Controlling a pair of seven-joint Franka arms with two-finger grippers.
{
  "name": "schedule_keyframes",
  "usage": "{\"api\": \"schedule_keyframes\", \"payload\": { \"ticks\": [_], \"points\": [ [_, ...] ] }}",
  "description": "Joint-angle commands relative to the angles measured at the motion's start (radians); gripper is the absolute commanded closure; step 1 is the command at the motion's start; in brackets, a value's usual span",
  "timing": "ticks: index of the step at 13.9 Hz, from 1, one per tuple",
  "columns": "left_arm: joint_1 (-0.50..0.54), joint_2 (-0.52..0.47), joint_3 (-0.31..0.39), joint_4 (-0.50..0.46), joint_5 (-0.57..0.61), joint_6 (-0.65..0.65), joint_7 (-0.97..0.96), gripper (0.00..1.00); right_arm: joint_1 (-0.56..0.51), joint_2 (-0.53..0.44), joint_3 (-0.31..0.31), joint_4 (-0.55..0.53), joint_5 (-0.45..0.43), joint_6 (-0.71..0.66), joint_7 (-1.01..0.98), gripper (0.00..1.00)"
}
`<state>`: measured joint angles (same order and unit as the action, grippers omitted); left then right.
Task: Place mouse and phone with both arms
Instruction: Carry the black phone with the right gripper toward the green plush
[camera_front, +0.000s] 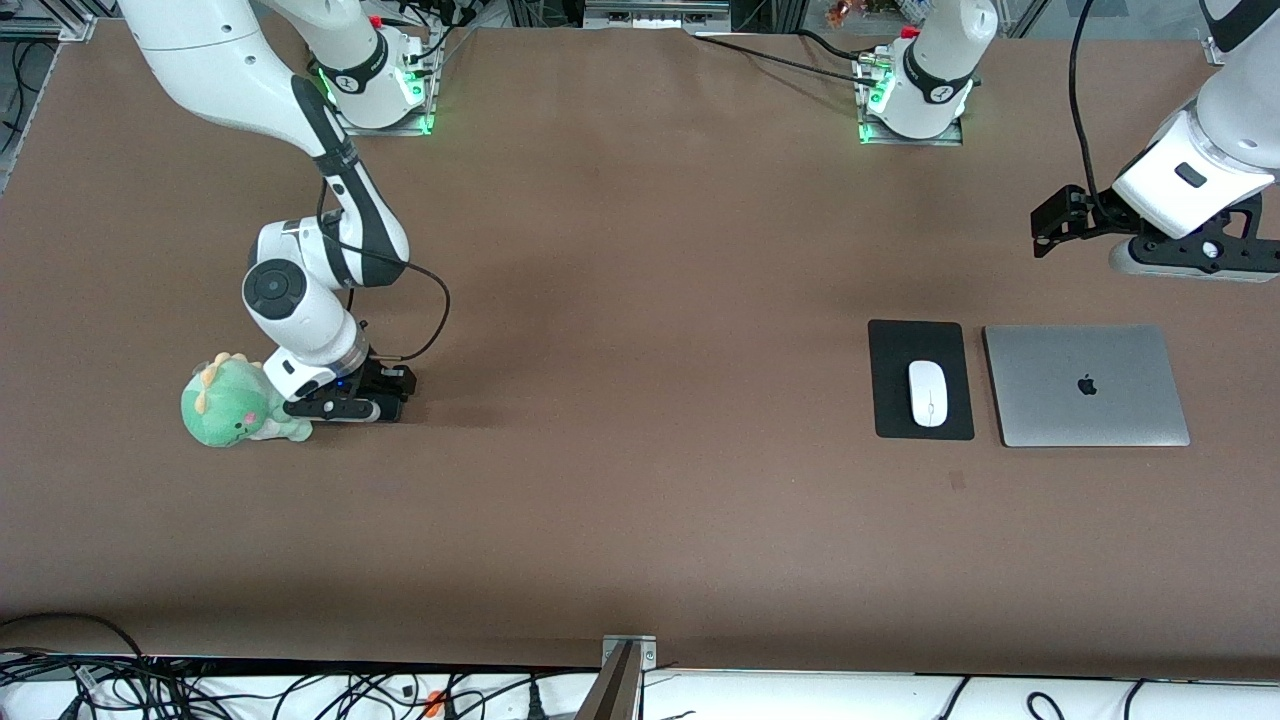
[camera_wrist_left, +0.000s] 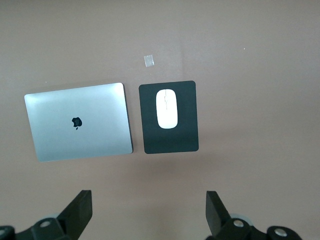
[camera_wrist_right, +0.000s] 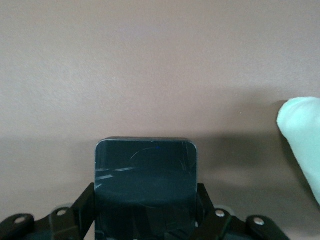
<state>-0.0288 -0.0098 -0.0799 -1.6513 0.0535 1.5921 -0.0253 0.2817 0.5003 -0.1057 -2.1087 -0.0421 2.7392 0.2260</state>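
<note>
— Front view first: where are we seeing the mouse (camera_front: 927, 392)?

— We are seeing it lying on the black mouse pad (camera_front: 888, 345), just beside the closed laptop (camera_front: 1086, 385), toward the left arm's end of the table (camera_front: 640, 250).

— And the left gripper (camera_wrist_left: 148, 212)?

— We are watching it hanging above the table near the laptop, fingers spread wide, holding nothing.

— The phone (camera_wrist_right: 146, 185)?

— We are finding it clamped between the right gripper's (camera_wrist_right: 145, 220) fingers, low by the table, just beside the green plush dinosaur (camera_front: 235, 403).

Glossy mouse (camera_front: 927, 393), matt pad (camera_front: 893, 345)
</note>
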Motion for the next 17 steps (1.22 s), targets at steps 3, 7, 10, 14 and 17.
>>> {"api": "schedule_keyframes", "payload": {
  "ticks": [3,7,10,14,17],
  "points": [
    [0.003,-0.010,0.000,0.005,-0.020,-0.011,0.022,0.00,-0.044,-0.034,0.011,-0.113,0.013,0.149,-0.114,0.95],
    [0.003,-0.012,0.000,0.005,-0.020,-0.011,0.022,0.00,-0.044,-0.026,0.011,-0.111,0.014,0.149,-0.113,0.00],
    [0.003,-0.012,-0.006,0.005,-0.020,-0.011,0.022,0.00,-0.044,-0.031,0.015,-0.096,0.016,0.134,-0.106,0.00],
    [0.003,-0.012,-0.006,0.005,-0.018,-0.012,0.022,0.00,-0.042,-0.046,0.021,0.045,0.068,-0.109,-0.103,0.00],
    [0.003,-0.012,-0.006,0.005,-0.018,-0.011,0.022,0.00,-0.042,-0.063,0.021,0.215,0.125,-0.376,-0.108,0.00]
  ]
}}
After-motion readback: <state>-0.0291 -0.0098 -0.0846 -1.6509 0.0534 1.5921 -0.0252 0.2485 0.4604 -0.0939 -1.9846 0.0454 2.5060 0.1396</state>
